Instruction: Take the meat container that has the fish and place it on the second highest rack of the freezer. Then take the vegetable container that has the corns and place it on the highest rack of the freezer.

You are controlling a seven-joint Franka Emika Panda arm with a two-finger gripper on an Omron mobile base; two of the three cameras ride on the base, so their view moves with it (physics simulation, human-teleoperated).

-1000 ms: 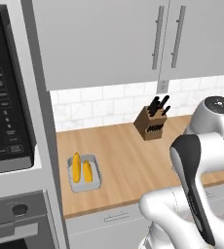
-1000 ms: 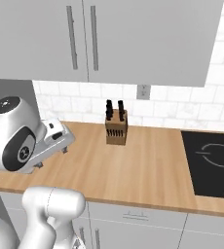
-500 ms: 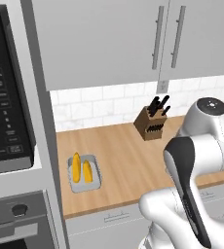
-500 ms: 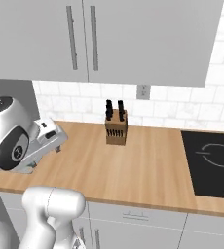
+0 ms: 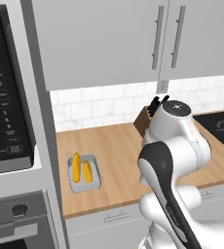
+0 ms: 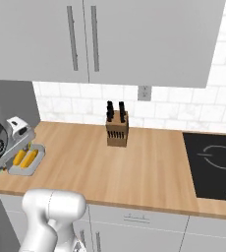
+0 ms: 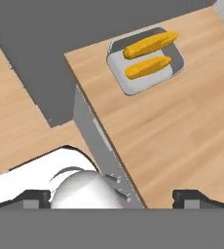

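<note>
Swung-left arm; corns (image 5: 82, 169) lie parallel, across their tray (image 5: 98, 175).

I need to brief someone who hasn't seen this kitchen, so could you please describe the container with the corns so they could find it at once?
Find the wooden counter below the grey wall cabinets. At its end beside the black wall oven lies a shallow grey tray. Unlike the knife block further along, it holds two yellow corn cobs side by side.

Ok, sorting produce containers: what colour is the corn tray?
Light grey tray, clearest in the hand view.
</note>
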